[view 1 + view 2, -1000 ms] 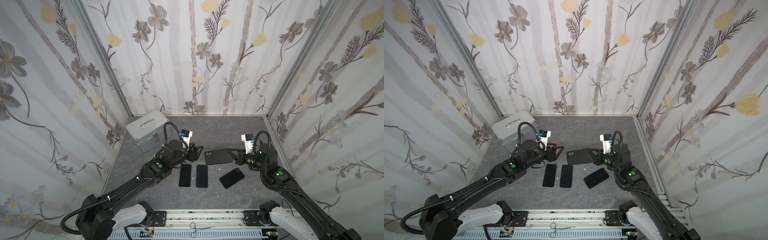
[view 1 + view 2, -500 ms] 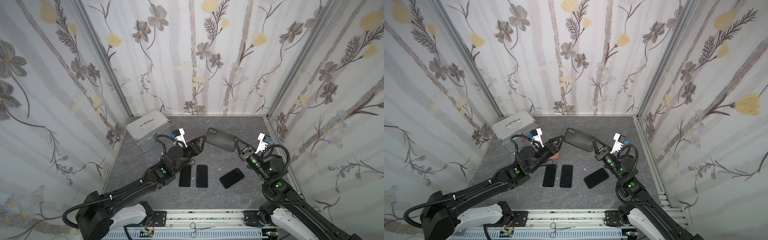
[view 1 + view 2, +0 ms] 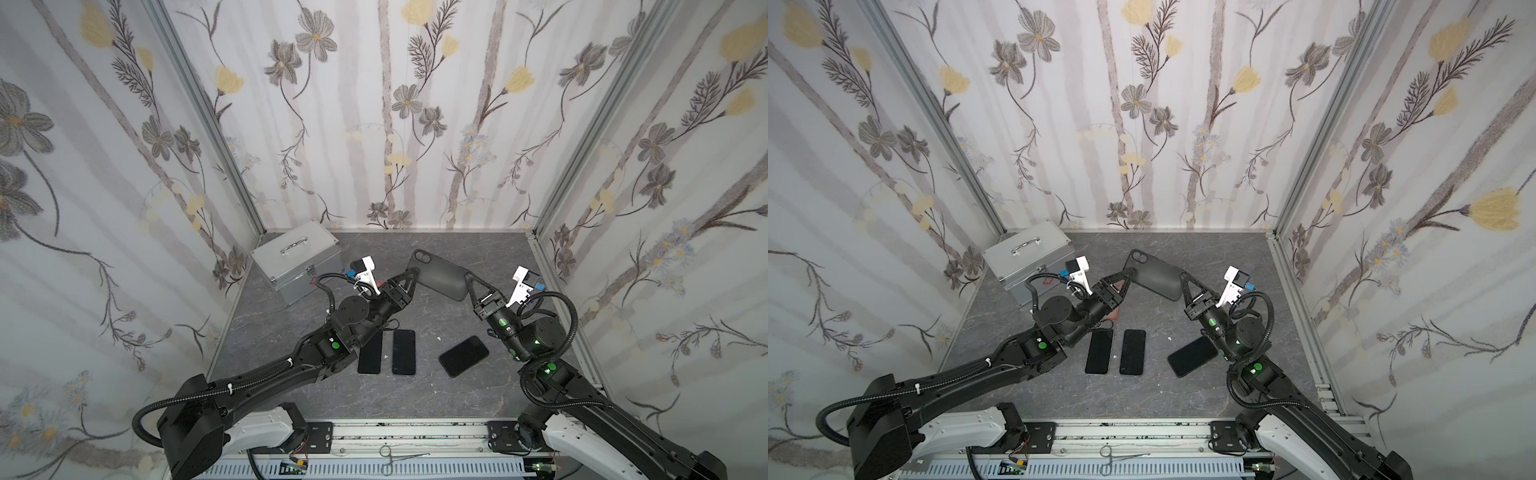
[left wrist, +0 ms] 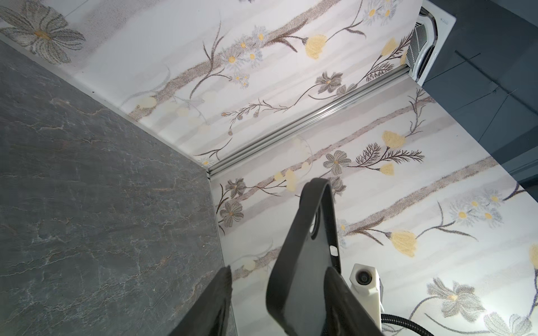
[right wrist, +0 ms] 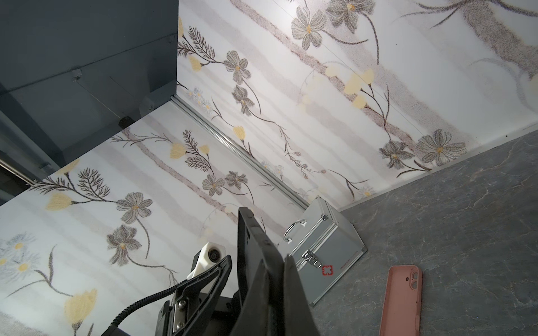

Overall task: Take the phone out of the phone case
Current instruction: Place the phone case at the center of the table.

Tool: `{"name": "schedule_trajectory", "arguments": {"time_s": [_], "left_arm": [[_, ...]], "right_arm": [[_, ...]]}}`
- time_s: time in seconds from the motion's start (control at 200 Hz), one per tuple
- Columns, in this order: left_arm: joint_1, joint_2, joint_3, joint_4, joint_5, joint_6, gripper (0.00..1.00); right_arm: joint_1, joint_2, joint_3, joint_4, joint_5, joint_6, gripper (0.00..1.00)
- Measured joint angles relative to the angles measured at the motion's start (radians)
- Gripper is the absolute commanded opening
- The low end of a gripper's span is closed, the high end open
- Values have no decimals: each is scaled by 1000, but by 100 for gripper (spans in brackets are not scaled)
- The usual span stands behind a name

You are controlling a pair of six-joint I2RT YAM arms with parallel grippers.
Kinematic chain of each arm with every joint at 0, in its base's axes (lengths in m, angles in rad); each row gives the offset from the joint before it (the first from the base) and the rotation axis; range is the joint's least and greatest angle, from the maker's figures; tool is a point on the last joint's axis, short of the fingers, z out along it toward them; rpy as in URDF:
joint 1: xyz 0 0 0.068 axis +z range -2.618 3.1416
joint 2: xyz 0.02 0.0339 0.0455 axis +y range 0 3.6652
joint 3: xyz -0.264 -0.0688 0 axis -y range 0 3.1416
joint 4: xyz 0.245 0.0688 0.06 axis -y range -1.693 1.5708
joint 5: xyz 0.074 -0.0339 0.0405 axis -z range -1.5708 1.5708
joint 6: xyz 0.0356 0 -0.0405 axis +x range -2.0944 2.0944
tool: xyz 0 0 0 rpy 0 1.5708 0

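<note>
the dark phone case (image 3: 436,276) hangs in the air over the far middle of the bench (image 3: 415,403), tilted, its camera corner pointing far and left. the right claw (image 3: 469,277) is clamped shut on its near right end and carries it alone. the left claw (image 4: 278,276) stands open astride the left end. in the left wrist view one finger (image 4: 337,293) lies against one broad side of the case, and the other finger (image 4: 221,291) stands apart from the opposite side, with wall showing through the gap. wall shows through the cutouts in that view too, and the hollow inside is bare, so the case is empty.

the step looks like getting a second hold on the empty shell. the left claw would do best to close only on the rim by the camera corner. the right grip should hold firm while the left claw closes. work low over bare bench, clear of the three bare phones (image 3: 404,352) and the pink case (image 5: 403,299), since the shell may drop.
</note>
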Motion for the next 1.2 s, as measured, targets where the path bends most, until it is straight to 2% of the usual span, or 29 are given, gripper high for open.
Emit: {"name": "schedule_trajectory", "arguments": {"time_s": [0.3, 0.465, 0.604, 0.699, 0.799, 0.929, 1.044, 1.199], "left_arm": [[-3, 1, -1, 14, 0, -6, 15], [-6, -26, -21, 15, -1, 1, 0], [0, -66, -46, 15, -19, 56, 0], [11, -86, -51, 7, -18, 93, 0], [29, -90, -8, -72, -14, 143, 0], [48, -48, 140, -260, 10, 238, 0], [77, 0, 224, -405, 97, 313, 0], [110, 45, 296, -581, 210, 388, 0]], "right_arm": [[31, -6, 1, -2, 37, -2, 0], [32, -26, 5, -50, 45, -48, 23], [32, -65, 13, -123, 60, -117, 44], [26, -94, 28, -206, 79, -187, 50], [12, -108, 84, -310, 77, -295, 50], [-10, -98, 175, -449, 47, -452, 48], [-41, -52, 262, -575, -18, -582, 42], [-70, 44, 385, -716, -105, -713, 40]]}}
